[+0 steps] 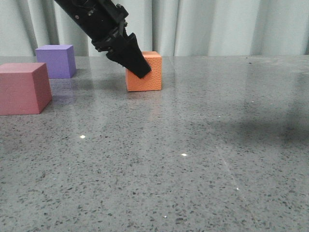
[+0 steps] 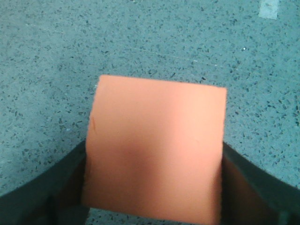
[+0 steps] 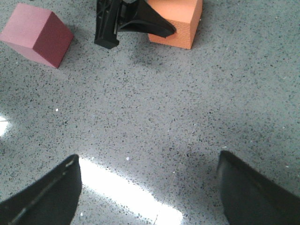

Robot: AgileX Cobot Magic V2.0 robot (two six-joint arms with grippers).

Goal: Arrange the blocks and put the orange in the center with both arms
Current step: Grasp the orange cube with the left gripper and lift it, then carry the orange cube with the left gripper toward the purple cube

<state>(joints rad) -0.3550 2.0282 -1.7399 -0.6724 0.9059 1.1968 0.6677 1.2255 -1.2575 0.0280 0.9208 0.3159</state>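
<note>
The orange cube (image 1: 149, 77) rests on the table at mid-back. My left gripper (image 1: 140, 65) reaches down from the upper left and is shut on it. In the left wrist view the orange cube (image 2: 154, 150) fills the gap, with both black fingers (image 2: 61, 183) pressed to its sides. The pink-red cube (image 1: 21, 88) sits at the left edge and the purple cube (image 1: 57, 60) stands behind it. The right wrist view shows my right gripper (image 3: 150, 187) open over bare table, with the pink-red cube (image 3: 35, 33), orange cube (image 3: 178, 21) and left gripper (image 3: 136, 21) well ahead of it.
The grey speckled table (image 1: 193, 159) stretches to the front and right. A pale curtain (image 1: 217, 26) hangs behind its far edge. A bright light reflection (image 3: 122, 192) lies on the table between the right fingers.
</note>
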